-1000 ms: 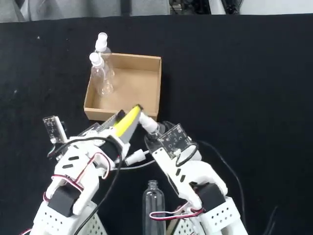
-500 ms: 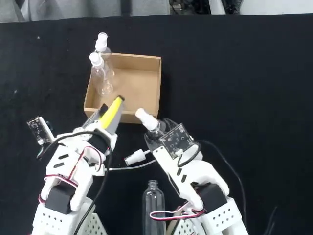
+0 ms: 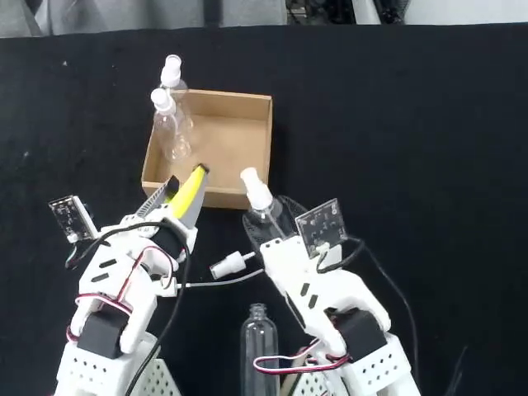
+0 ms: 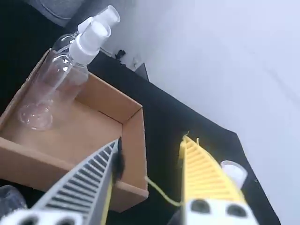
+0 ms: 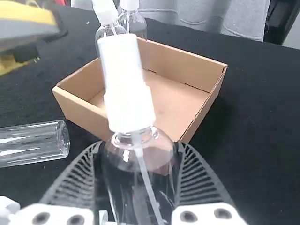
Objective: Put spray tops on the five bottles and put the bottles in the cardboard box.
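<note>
Black table standing before a pale wall

A black cloth is covering the table (image 3: 412, 124), lying flat and running out to all its edges. Beyond the far edge, grey fabric (image 3: 124, 15) is hanging in soft folds past the far left corner, dark clutter (image 3: 330, 10) is sitting past the middle, and a white strip (image 3: 470, 8) is showing past the far right corner. A pale wall (image 4: 225, 56) is rising behind the table, and bright, even light is washing over it, while the cloth is giving back almost none.
</note>
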`<control>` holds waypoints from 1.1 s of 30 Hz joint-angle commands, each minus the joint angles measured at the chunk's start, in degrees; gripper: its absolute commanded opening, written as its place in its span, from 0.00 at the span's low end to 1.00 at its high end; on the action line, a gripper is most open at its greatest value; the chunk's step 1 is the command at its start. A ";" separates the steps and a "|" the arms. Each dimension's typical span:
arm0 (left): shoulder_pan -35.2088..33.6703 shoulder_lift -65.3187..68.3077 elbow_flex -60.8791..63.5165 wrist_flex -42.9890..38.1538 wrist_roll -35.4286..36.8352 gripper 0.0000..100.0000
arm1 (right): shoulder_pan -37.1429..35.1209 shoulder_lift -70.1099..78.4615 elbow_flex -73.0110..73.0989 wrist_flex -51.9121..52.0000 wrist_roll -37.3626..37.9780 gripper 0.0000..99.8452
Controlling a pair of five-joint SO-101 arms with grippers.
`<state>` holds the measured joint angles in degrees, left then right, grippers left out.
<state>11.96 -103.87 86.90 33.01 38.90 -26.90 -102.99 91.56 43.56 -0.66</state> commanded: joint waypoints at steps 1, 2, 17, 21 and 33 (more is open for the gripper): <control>-0.31 -0.62 2.95 -4.40 -0.88 0.19 | -0.18 -5.58 -4.09 -1.67 -0.70 0.03; -0.31 -0.62 4.53 -7.21 -1.76 0.19 | -1.41 -5.58 -3.91 -1.67 -0.70 0.03; 10.68 -0.53 10.51 -10.64 -10.73 0.19 | -9.67 -5.58 -1.98 -1.32 -0.26 0.03; 14.20 -0.53 10.51 -8.53 -13.10 0.19 | -9.58 -5.58 -0.66 -1.23 -0.18 0.03; 14.64 -0.53 10.51 -8.44 -13.98 0.19 | -9.49 -5.58 -0.40 -1.14 -0.18 0.03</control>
<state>25.05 -104.66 95.96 23.96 25.80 -34.73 -102.90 92.62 43.65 -0.84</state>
